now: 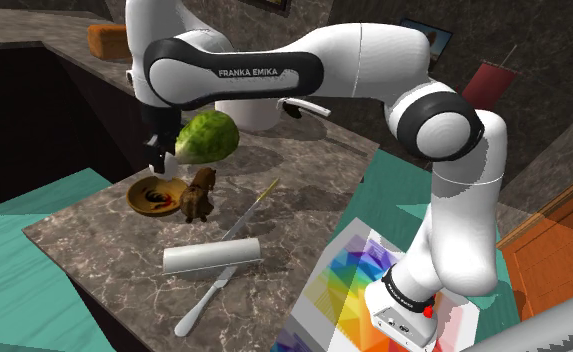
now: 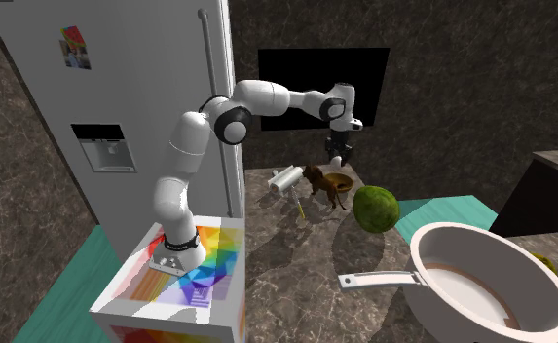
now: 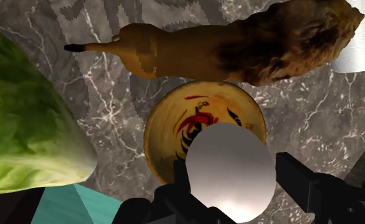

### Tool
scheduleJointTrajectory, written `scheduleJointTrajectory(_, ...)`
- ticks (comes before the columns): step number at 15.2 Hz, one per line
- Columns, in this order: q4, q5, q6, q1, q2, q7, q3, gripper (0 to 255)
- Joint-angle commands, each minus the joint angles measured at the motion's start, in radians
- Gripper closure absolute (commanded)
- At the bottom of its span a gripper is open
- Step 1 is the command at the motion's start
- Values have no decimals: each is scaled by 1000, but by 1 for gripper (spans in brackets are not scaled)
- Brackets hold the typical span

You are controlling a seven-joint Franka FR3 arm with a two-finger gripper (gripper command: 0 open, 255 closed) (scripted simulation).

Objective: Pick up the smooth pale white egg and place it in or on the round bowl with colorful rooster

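Observation:
A pale white egg (image 3: pixel 230 170) sits between my gripper's (image 3: pixel 233 191) black fingers (image 3: pixel 300 184), which clasp it on both sides. Directly below it is the round tan bowl (image 3: pixel 165 121) with a red and black rooster painted inside. In the shoulder view my gripper (image 1: pixel 154 155) hangs a short way above the bowl (image 1: pixel 154 195), close to the counter's far left edge. The second exterior view has the gripper (image 2: pixel 337 156) over the bowl (image 2: pixel 342 181) too.
A brown lion figurine (image 1: pixel 200 195) stands right beside the bowl. A green lettuce head (image 1: pixel 208 137) lies behind it. A white cylinder (image 1: pixel 212 257) and a long knife (image 1: pixel 224 265) lie nearer the stand. A large pan (image 2: pixel 491 278) sits farther along the marble counter (image 1: pixel 304 180).

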State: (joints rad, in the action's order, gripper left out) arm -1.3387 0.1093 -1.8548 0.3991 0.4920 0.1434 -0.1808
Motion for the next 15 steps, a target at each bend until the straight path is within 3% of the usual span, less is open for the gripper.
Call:
scheduleJointTrajectory(1,12,4,-13,3,24,-2,1,255)
scheduleJointTrajectory(15,-97,12,-150,0,53,-11,6,255)
